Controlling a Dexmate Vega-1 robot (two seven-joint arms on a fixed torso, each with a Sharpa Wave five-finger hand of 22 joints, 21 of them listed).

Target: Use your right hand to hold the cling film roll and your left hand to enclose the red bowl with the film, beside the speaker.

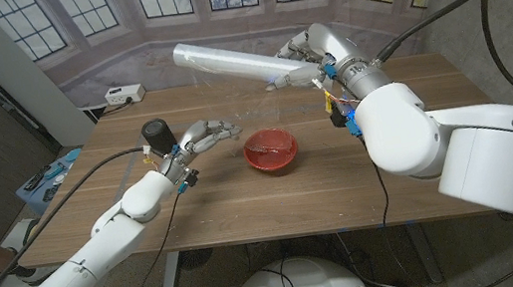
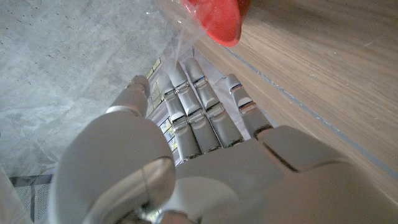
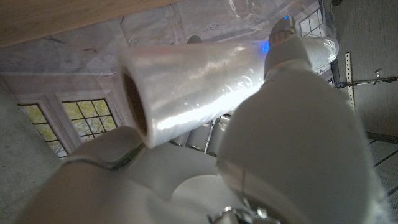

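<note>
Film drawn out, red bowl not yet wrapped.

The right robot hand (image 1: 301, 65) holds the cling film roll (image 1: 225, 63) raised over the counter's (image 1: 424, 190) far edge; the red bowl (image 1: 270, 150) sits mid-counter, with the left robot hand (image 1: 205, 136) just beside it, fingers (image 2: 205, 106) extended, and whether it pinches film I cannot tell. Covering and sealing look still to do. The right wrist view reveals the roll's hollow core; the left wrist view shows a thin sheet by the bowl's rim.
</note>
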